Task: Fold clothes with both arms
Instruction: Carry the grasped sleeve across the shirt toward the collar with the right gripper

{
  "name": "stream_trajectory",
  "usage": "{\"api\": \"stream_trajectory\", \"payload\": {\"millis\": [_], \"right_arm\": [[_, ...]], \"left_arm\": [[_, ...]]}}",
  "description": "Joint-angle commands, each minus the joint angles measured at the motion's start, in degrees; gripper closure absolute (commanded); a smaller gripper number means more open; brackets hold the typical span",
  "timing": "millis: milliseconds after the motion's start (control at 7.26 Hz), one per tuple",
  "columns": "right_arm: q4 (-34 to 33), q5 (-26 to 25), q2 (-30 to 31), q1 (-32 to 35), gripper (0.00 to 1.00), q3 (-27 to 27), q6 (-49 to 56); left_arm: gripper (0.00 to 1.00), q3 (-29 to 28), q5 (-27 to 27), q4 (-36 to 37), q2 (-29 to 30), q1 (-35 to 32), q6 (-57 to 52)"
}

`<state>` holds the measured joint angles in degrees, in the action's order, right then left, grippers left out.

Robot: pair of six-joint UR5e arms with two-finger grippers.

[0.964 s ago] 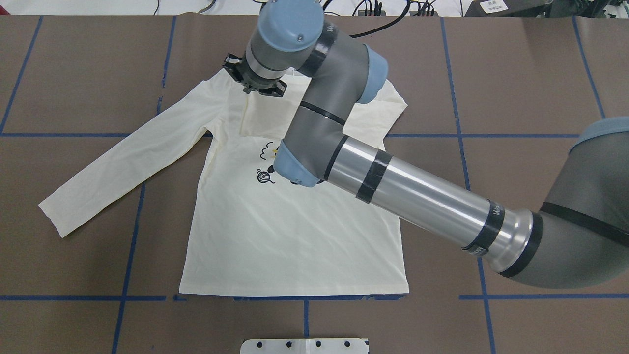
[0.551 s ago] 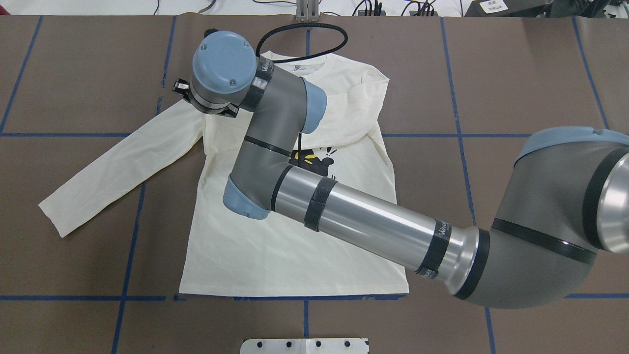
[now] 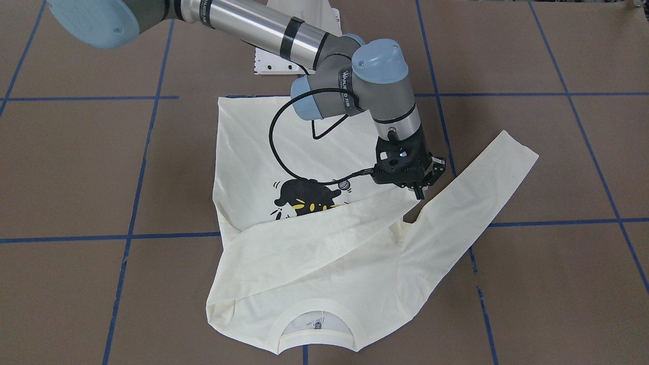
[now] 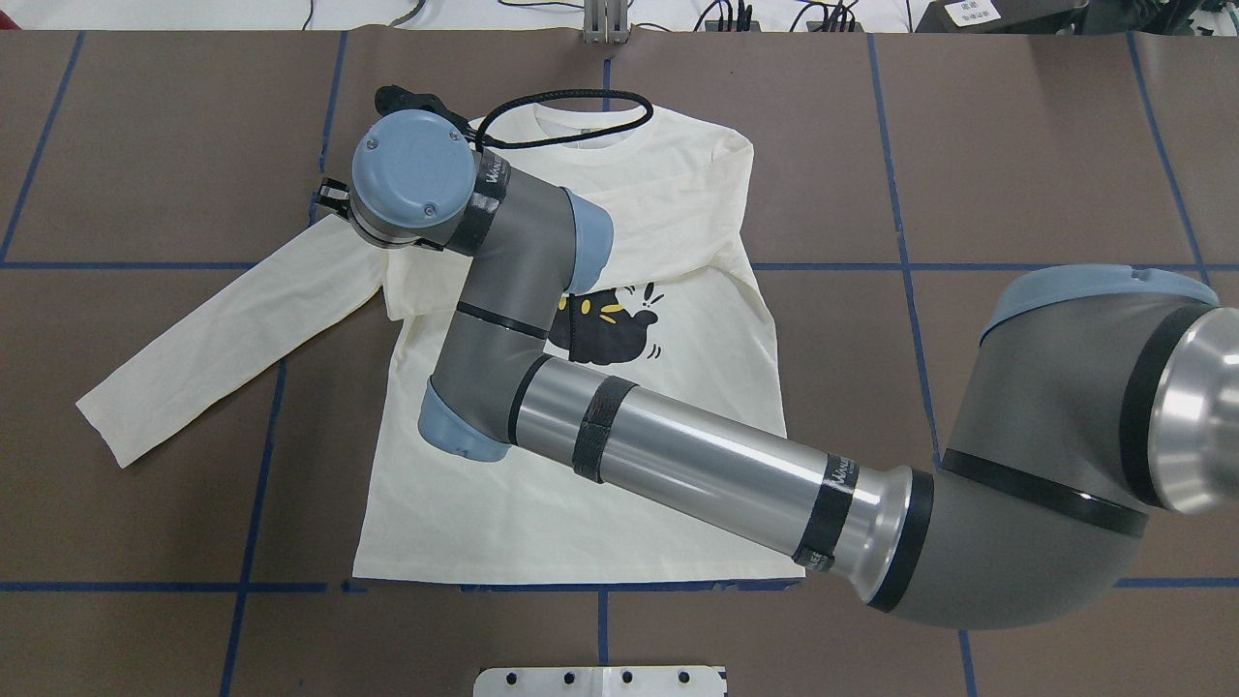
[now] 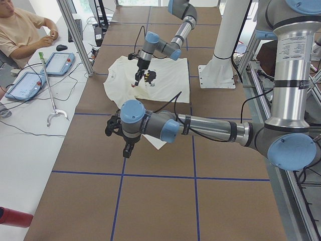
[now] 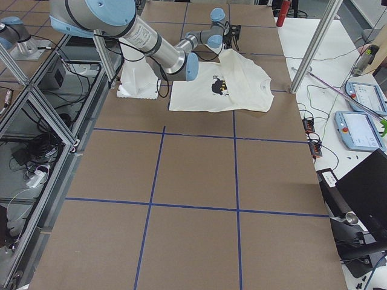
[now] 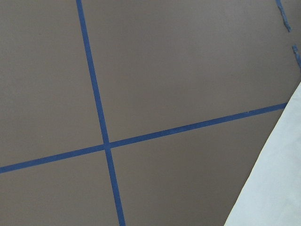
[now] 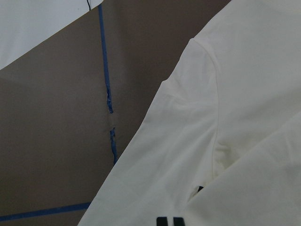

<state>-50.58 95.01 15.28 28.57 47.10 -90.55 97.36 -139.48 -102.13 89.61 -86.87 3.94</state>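
Brown paper table covering (image 4: pixel 1016 145), gridded with blue tape lines (image 4: pixel 145 587). Closest to the robot's edge is a white perforated base plate (image 4: pixel 600 681), then the straight hem of one cream long-sleeved cotton shirt (image 4: pixel 581 503), which lies flat and print side up at the table's middle. Grey-and-silver right arm (image 4: pixel 697 455) with light-blue joint caps reaches diagonally over the shirt body. Black cat print (image 4: pixel 610 334) is partly covered by that arm. Right gripper (image 3: pixel 418 180) hangs just above the armpit of the outstretched sleeve (image 4: pixel 223 329), fingers together; whether they hold anything cannot be told. Left gripper (image 5: pixel 125 143) is over bare paper near that sleeve's cuff; whether its fingers are spread or together cannot be told. The other sleeve (image 3: pixel 314 228) is being laid across the chest. Farthest from the robot is the ribbed collar (image 3: pixel 315 303). Step in hand, as judged: first sleeve fold being finished, second sleeve not yet taken. Next move likely calls for pinching the outstretched sleeve at shoulder and cuff, both arms carrying it inward together without dragging the body.
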Motion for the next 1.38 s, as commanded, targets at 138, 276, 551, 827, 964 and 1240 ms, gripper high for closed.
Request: {"api": "stream_trajectory", "payload": {"millis": [138, 276, 551, 827, 964, 1240], "right_arm": [[-0.3, -0.44, -2.18, -0.1, 0.02, 2.43, -1.11], [-7.01, -0.09, 2.17, 0.25, 0.02, 11.95, -1.82], [-13.57, 9.07, 22.41, 5.75, 0.02, 35.85, -1.04], [-13.23, 19.14, 33.11, 12.28, 0.01, 42.7, 0.02], [-13.14, 19.08, 35.85, 12.56, 0.01, 44.55, 0.98], [-13.05, 18.64, 36.14, 12.48, 0.01, 44.92, 0.99]], "left_arm": [[0.0, -0.33, 0.08, -10.92, 0.74, 9.55, 21.26], [0.0, -3.29, 3.39, -20.56, 0.91, 18.49, 34.86], [0.13, -8.83, 8.61, -30.3, 0.92, 24.53, 45.61], [0.32, -9.64, 8.35, -30.06, -1.1, 25.51, 45.72], [0.32, -10.6, 8.17, -29.89, -1.54, 26.04, 45.63], [0.37, -11.23, 6.95, -29.63, -2.25, 28.32, 45.63]]}}
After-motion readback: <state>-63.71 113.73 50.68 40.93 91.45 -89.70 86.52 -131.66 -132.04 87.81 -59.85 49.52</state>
